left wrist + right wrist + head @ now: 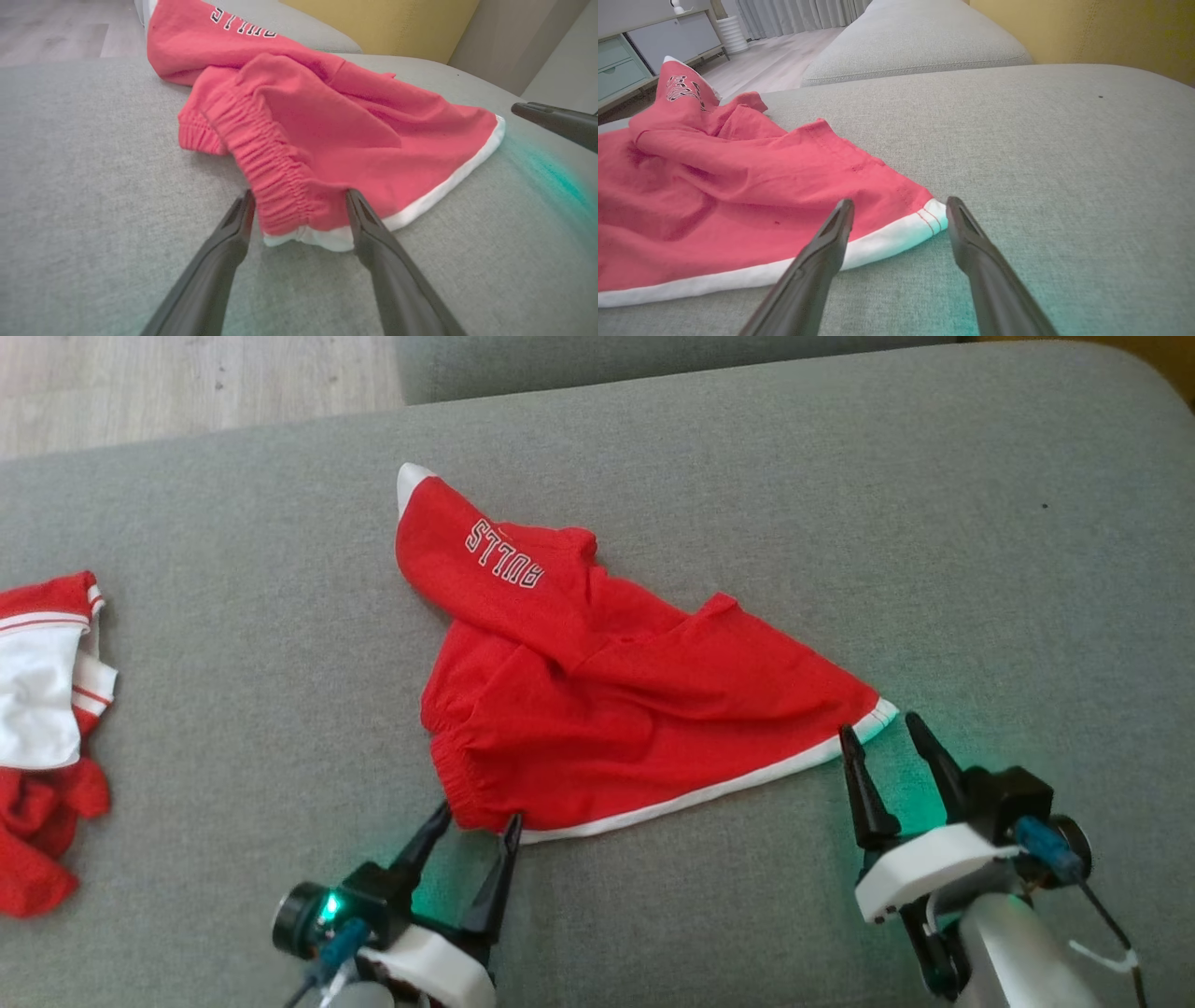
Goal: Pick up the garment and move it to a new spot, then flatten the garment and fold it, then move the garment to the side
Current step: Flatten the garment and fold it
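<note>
The garment [597,709] is a pair of red shorts with white trim and white lettering, lying crumpled in the middle of the grey sofa cushion. My left gripper [476,817] is open at its near left corner; in the left wrist view the elastic waistband [275,186] lies between the two spread fingers of the left gripper [299,198]. My right gripper [878,733] is open at the near right corner. In the right wrist view the white-trimmed hem corner [924,219] sits between the fingers of the right gripper [899,205]. Neither grips the cloth.
Another red and white garment [47,728] is heaped at the cushion's left edge. Wooden floor [187,383] lies beyond the far left edge, and a second grey cushion [915,42] and a yellow backrest [1087,32] stand behind. Bare cushion [980,569] stretches to the right.
</note>
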